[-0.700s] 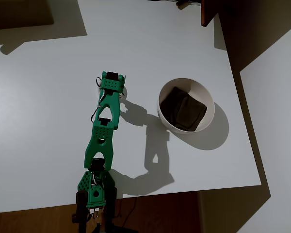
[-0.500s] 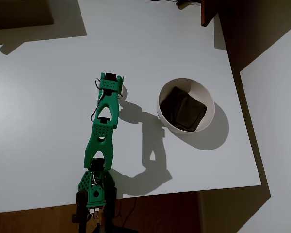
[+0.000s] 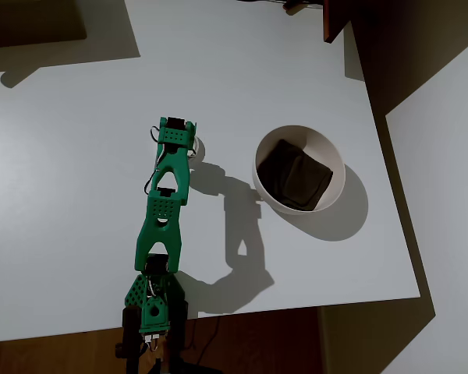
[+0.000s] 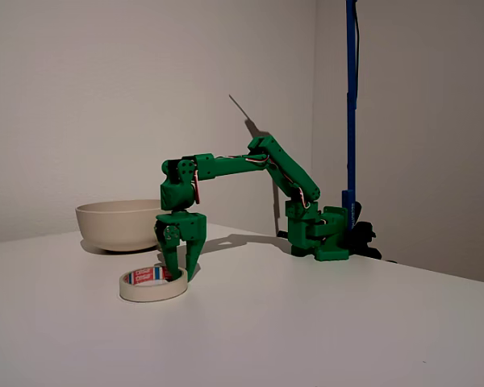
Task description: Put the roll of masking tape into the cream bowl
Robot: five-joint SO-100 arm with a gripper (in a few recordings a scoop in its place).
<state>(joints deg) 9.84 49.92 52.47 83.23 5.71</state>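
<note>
Reaching out from a green base with a green arm, wrist bent so the gripper is pointing straight down at the white table. Standing with fingers nearly shut and closing, tips lowered right at the roll of masking tape in the fixed view. Straddling the roll's far side, one fingertip seeming to dip inside the hollow centre and the other just outside the ring, though contact being too fine to tell. Lying flat on the table, the roll sitting in front of the cream bowl in the fixed view, apart from it and not inside it. Peeking out, in the overhead view, as a pale sliver of tape from under the gripper head, left of the cream bowl with bare table between. Showing a dark patch inside the bowl. Casting the arm's shadow across the table toward the bowl's near edge. Rising behind the base, a blue pole standing upright.
</note>
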